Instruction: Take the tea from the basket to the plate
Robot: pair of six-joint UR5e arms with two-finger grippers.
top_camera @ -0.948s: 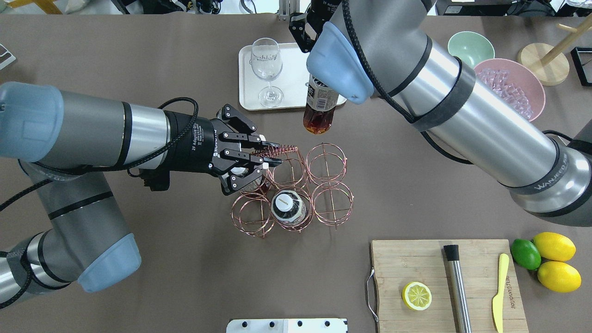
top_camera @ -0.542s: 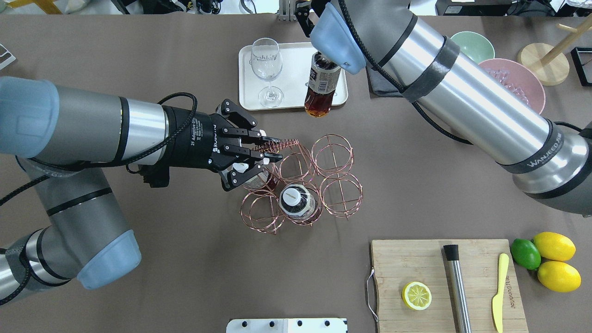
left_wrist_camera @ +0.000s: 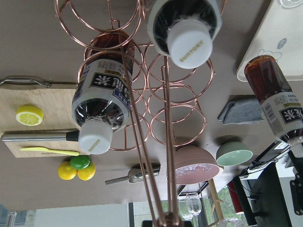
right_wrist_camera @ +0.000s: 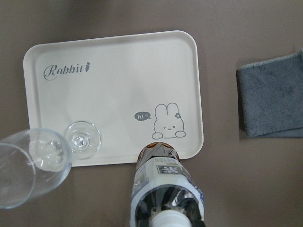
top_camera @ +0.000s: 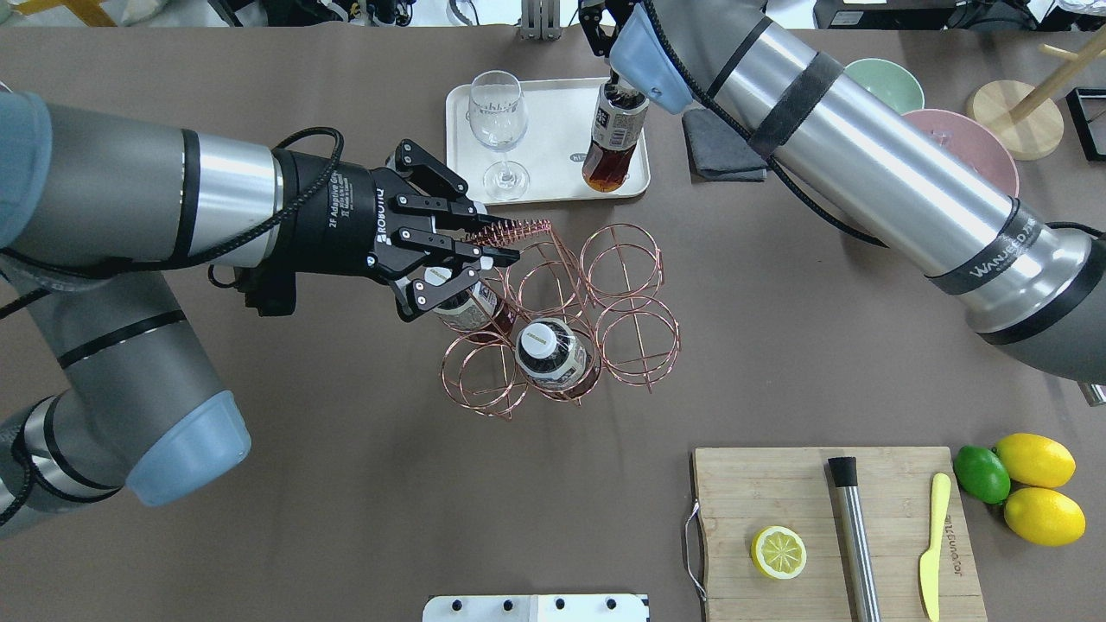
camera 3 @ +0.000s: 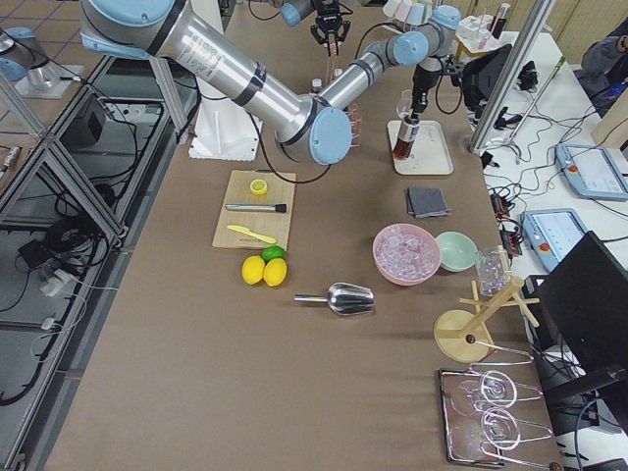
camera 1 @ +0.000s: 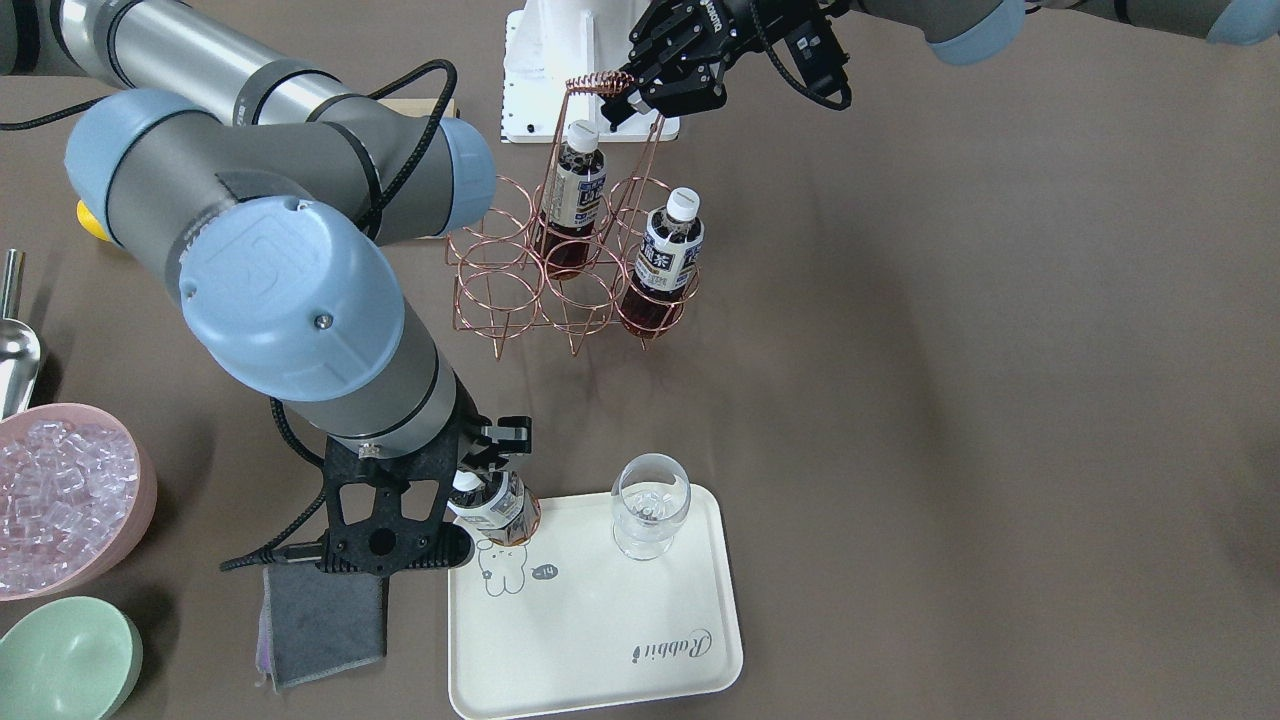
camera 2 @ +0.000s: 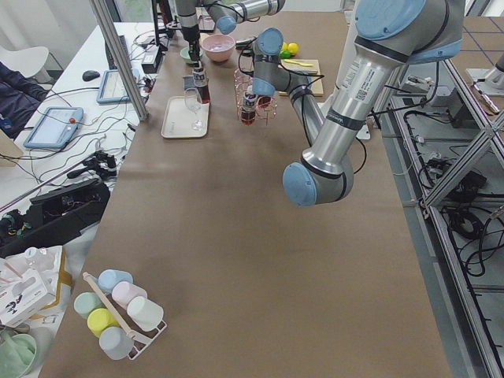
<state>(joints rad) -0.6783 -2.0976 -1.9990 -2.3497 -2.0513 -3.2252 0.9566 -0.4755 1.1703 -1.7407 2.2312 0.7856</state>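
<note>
The basket (top_camera: 622,302) is a copper wire rack of rings; it also shows in the front-facing view (camera 1: 500,285). My left gripper (top_camera: 497,240) is shut on the coil at the top of its handle (camera 1: 595,85). Two tea bottles (top_camera: 546,354) (top_camera: 462,304) stand in its rings. My right gripper (camera 1: 472,468) is shut on the cap of a third tea bottle (top_camera: 615,138) and holds it upright at the plate's (top_camera: 553,112) corner nearest the basket. In the right wrist view the bottle (right_wrist_camera: 165,189) overlaps the plate's rim (right_wrist_camera: 113,90); I cannot tell if they touch.
A wine glass (top_camera: 499,130) stands on the plate. A grey cloth (top_camera: 724,147), a pink bowl of ice (camera 1: 60,490) and a pale green bowl (camera 1: 65,660) lie beside the plate. A cutting board (top_camera: 821,518) with half a lemon, a muddler and a knife sits at the near right.
My right arm has brought the tea bottle down to the plate's corner. My left gripper, still on the handle, has lifted the basket slightly.
</note>
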